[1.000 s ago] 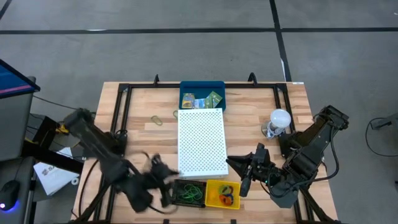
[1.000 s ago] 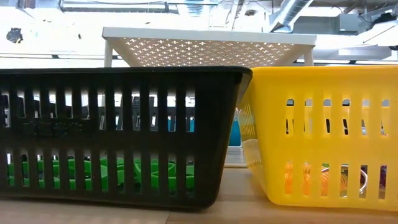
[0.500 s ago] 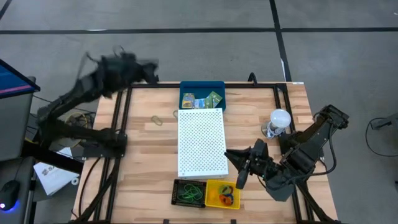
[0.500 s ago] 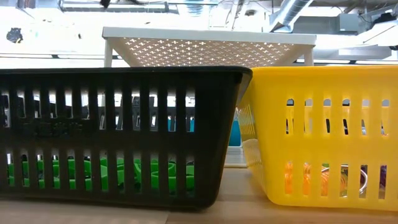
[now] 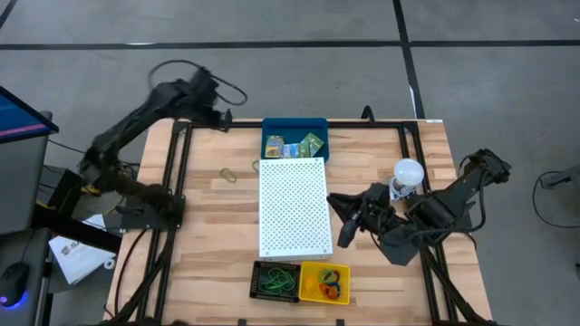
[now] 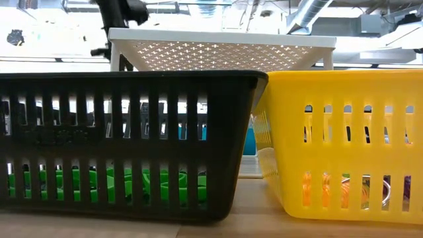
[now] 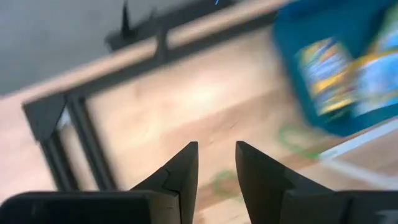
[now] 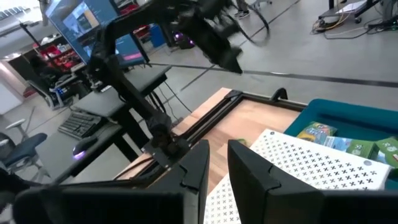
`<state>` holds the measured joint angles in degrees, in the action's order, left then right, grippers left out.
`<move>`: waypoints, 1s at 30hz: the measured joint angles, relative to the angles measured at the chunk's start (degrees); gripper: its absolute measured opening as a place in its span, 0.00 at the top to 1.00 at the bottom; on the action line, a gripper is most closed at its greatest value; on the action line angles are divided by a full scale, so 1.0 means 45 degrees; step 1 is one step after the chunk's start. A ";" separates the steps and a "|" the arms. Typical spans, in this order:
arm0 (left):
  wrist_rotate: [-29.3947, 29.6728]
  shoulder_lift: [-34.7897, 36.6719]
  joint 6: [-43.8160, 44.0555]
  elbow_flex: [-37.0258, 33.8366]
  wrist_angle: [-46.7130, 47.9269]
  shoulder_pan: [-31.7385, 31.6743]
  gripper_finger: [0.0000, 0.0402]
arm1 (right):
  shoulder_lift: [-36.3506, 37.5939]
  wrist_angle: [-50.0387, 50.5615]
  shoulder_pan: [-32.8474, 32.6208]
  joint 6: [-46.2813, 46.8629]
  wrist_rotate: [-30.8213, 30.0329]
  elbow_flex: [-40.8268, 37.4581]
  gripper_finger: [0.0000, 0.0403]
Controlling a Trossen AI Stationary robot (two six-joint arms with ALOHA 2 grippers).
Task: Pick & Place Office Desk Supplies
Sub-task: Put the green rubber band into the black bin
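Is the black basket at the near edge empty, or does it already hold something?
Not empty. The black basket holds a tangle of green rubber bands in the high view; the low view shows green through its bottom slots.

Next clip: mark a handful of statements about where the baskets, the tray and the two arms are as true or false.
1. The black basket holds green rubber bands. True.
2. The yellow basket stands at the table's far edge. False: it stands at the near edge, beside the black basket.
3. The blue tray holds printed packets. True.
4. The left gripper is down inside the black basket. False: it is up near the table's far left corner.
5. The right gripper is empty, right of the white perforated board. True.
6. The white bulb rests on the board. False: it stands on the table near the right arm.
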<state>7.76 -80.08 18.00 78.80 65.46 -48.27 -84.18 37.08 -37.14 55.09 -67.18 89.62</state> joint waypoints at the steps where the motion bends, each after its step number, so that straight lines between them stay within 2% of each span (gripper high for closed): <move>1: 0.0094 -0.0382 -0.0007 -0.0146 0.0090 0.0003 0.75 | -0.0018 0.0006 0.0032 0.0000 0.0015 0.0000 0.86; 7: -0.0422 -0.1489 0.0449 -0.2469 -0.0667 0.0050 0.75 | -0.0020 0.0026 0.0042 0.0039 0.0054 0.0000 0.86; 14: -0.1370 -0.0641 0.2092 -0.5999 -0.3568 0.0733 0.75 | -0.0020 0.0761 0.0037 0.0967 0.0065 0.0000 0.86; 19: -0.1499 0.0064 0.3562 -0.7803 -0.5276 0.1484 0.75 | -0.0020 0.1201 0.0037 0.1499 0.0093 0.0000 0.86; 26: -0.1627 0.0299 0.4545 -0.8812 -0.6159 0.2188 0.75 | -0.0020 0.1302 0.0032 0.1472 0.0287 0.0000 0.86; 30: -0.1108 0.0297 0.4768 -0.8886 -0.6196 0.2415 0.75 | -0.0020 0.1317 0.0032 0.1365 0.0287 -0.0001 0.86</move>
<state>2.78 -78.75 39.45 38.81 37.58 -37.40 -84.27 43.01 -36.99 61.23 -65.89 89.62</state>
